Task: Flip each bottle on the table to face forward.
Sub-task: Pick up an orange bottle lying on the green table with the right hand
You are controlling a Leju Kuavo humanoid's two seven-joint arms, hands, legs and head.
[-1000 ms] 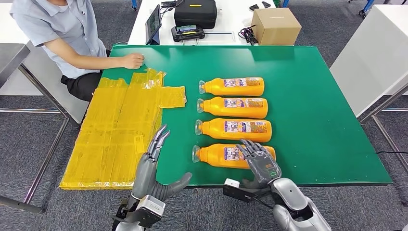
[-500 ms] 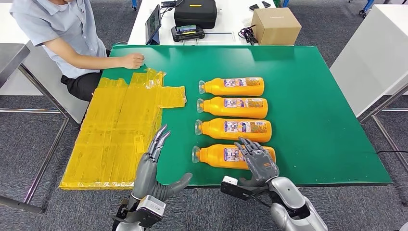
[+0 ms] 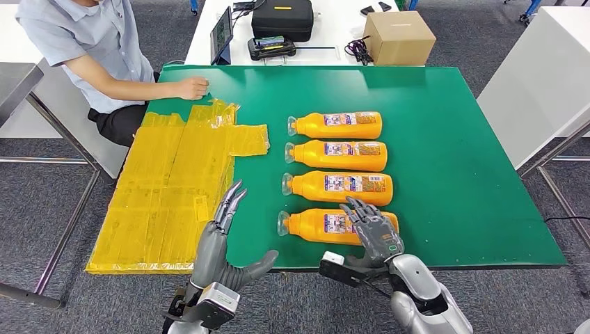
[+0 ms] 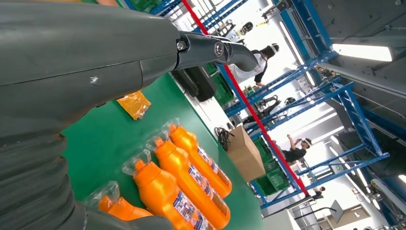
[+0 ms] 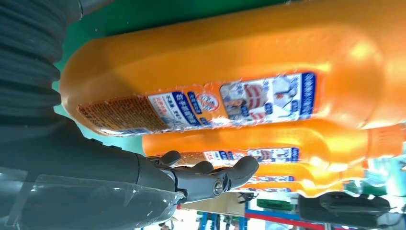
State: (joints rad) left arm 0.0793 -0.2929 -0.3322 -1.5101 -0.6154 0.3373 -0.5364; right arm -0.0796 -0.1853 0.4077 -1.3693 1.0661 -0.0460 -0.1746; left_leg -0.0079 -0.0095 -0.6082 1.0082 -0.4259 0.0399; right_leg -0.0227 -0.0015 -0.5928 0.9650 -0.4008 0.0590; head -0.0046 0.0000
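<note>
Four bottles lie in a column on the green table (image 3: 473,174), caps pointing to 9 o'clock. The right hand (image 3: 373,231), fingers spread, hovers over or rests on the base end of the nearest bottle (image 3: 316,225); contact cannot be confirmed. The left hand (image 3: 222,240) stands at 9 o'clock of it, fingers spread, empty. Risk: one-ended pressure may roll the smooth bottle into the second bottle (image 3: 337,187) just beyond, or off the near edge.

The right hand (image 3: 373,230) covers the base end of the nearest orange plastic bottle (image 3: 321,225); contact cannot be confirmed. Label print on that bottle is too small to read.
</note>
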